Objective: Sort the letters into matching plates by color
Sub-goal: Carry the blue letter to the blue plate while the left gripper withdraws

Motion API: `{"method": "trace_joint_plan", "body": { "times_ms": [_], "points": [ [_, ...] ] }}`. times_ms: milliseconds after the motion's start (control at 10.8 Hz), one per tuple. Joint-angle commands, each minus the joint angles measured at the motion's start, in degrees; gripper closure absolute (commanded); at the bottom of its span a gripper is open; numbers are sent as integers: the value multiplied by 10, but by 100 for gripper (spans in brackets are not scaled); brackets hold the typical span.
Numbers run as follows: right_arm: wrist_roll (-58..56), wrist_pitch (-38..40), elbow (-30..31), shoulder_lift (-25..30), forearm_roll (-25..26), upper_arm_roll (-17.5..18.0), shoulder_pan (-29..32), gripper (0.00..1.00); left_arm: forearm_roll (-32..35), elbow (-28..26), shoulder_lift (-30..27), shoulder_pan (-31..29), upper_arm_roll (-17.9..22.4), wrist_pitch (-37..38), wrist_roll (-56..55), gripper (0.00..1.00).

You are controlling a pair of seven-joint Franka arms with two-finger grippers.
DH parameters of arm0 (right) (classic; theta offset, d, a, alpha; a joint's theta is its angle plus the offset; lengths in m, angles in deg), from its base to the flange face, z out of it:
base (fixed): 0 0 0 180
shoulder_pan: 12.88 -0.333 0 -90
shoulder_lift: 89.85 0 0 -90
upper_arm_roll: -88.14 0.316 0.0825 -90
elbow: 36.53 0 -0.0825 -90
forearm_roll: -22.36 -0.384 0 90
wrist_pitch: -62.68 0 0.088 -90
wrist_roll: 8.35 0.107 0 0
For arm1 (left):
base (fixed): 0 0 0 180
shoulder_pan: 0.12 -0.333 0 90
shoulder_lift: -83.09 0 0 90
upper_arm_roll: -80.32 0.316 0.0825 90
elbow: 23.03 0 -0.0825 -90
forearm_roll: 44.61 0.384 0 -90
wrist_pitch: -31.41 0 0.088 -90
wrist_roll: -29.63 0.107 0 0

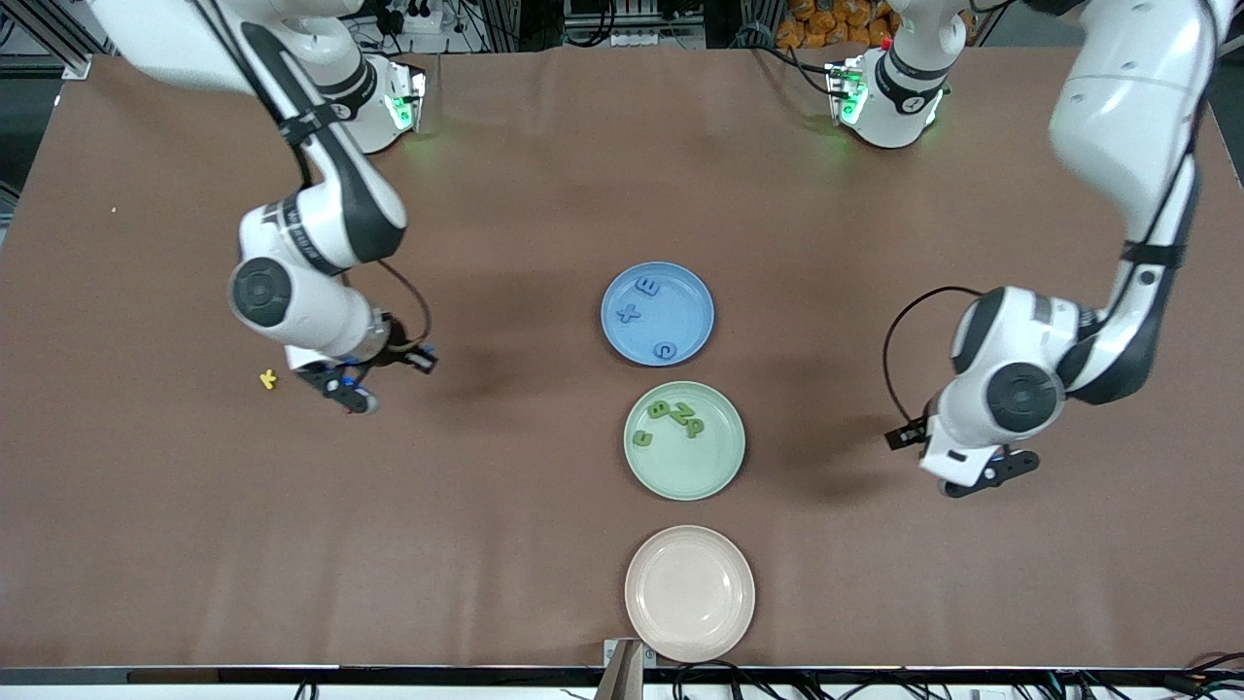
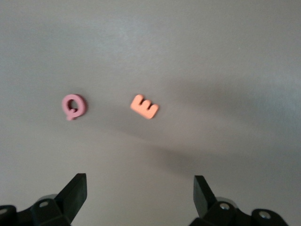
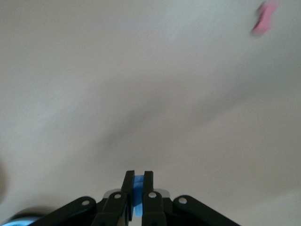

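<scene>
The blue plate (image 1: 685,306) sits mid-table and holds three blue letters (image 1: 629,313). The mint green plate (image 1: 695,469) lies just nearer the front camera and holds several green letters (image 1: 683,412). My right gripper (image 1: 356,399) hangs over bare table toward the right arm's end, well away from the plates. In the right wrist view, the right gripper (image 3: 138,175) is shut on a small blue letter (image 3: 138,189). My left gripper (image 1: 984,474) is over bare table toward the left arm's end. In the left wrist view, the left gripper (image 2: 140,186) is open and empty.
A beige plate (image 1: 689,591) lies empty at the table's front edge. A yellow letter (image 1: 268,379) lies beside the right gripper. A pink letter (image 2: 74,106) and an orange letter (image 2: 145,106) lie under the left wrist. Another pink letter (image 3: 264,19) shows in the right wrist view.
</scene>
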Motion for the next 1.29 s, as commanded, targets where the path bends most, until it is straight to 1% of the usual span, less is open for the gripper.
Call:
{"method": "trace_joint_plan", "body": {
  "times_ms": [0,92,185,369,462,554,739,831,924,1016,1108,1201],
  "points": [
    [187,-6,-94,-68,-26,-4,-125,100,-10,-112,-59,-222,-188,-5,63,0],
    [241,-18,-122,-92,-26,-5,-156,100,-7,-128,-63,-257,-230,-6,53,0],
    [285,-37,-141,-112,-25,-6,-183,100,-3,-141,-68,-268,-246,-5,33,0],
    [389,-102,-149,-141,-19,-6,-229,100,-3,-150,-87,-267,-250,-7,32,0],
    [420,-114,-151,-149,-14,-6,-248,100,-15,-150,-121,-255,-229,-8,54,0],
    [446,-118,-160,-158,-14,-6,-271,100,-53,-149,-153,-196,-161,-8,100,0],
    [513,-125,-182,-169,-5,-6,-307,100,-165,-150,-214,-54,10,-2,192,0],
    [547,-140,-182,-169,-3,-6,-316,100,-206,-150,-238,2,71,-1,215,0],
    [567,-145,-183,-169,-3,-6,-317,64,-221,-152,-265,52,122,14,226,0],
    [567,-145,-182,-169,0,-6,-317,1,-222,-150,-288,104,169,28,219,0],
    [566,-142,-180,-168,30,-6,-317,0,-226,-145,-311,130,205,38,219,0],
    [566,-139,-180,-166,58,-6,-315,0,-246,-132,-329,132,216,49,226,0]
  ]
}}
